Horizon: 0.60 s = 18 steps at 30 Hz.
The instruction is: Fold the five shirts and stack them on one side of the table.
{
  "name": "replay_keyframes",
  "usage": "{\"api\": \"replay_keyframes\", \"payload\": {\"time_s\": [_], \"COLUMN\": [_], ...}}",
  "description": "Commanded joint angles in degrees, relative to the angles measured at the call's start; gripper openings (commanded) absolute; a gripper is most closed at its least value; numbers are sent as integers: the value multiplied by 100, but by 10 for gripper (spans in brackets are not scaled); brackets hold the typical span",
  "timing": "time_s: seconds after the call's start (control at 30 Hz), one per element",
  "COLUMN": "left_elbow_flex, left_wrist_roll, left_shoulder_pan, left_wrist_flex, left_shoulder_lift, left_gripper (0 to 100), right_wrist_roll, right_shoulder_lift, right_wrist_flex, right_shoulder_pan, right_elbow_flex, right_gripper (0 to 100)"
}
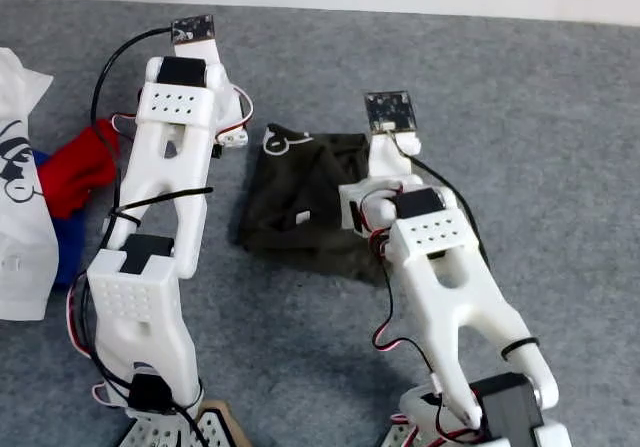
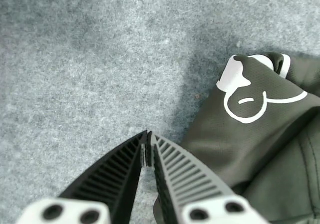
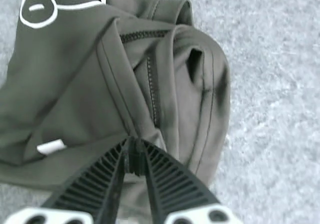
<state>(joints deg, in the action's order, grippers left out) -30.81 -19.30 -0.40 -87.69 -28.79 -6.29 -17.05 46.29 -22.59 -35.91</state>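
A dark olive shirt (image 1: 305, 202) with a white logo lies crumpled on the grey carpeted table, between the two arms. My left gripper (image 2: 148, 136) is shut with nothing in it. It hovers over bare carpet just beside the shirt's logo corner (image 2: 250, 98). My right gripper (image 3: 133, 145) is shut and empty above the dark shirt (image 3: 75, 83), and creases in the cloth run in toward its tips. At the table's left side lie a white printed shirt (image 1: 20, 197), a red shirt (image 1: 78, 167) and a blue one (image 1: 65, 237), bunched together.
The left arm (image 1: 175, 147) stands between the pile at the left and the dark shirt. The right arm (image 1: 430, 237) covers the shirt's right edge. Bare carpet (image 1: 560, 147) stretches to the right and along the back.
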Motion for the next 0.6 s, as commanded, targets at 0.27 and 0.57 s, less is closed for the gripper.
{"api": "replay_keyframes", "payload": {"time_s": [0.27,0.57], "left_elbow_flex": [-4,-4], "left_wrist_roll": [-62,-62], "left_shoulder_pan": [75,75], "left_wrist_flex": [70,70], "left_shoulder_lift": [31,31], "left_gripper": [7,7], "right_wrist_roll": [35,44], "right_shoulder_lift": [-215,1244], "right_wrist_flex": [-207,-251], "right_shoulder_pan": [57,48], "right_elbow_flex": [198,1420], "right_gripper": [99,231]}}
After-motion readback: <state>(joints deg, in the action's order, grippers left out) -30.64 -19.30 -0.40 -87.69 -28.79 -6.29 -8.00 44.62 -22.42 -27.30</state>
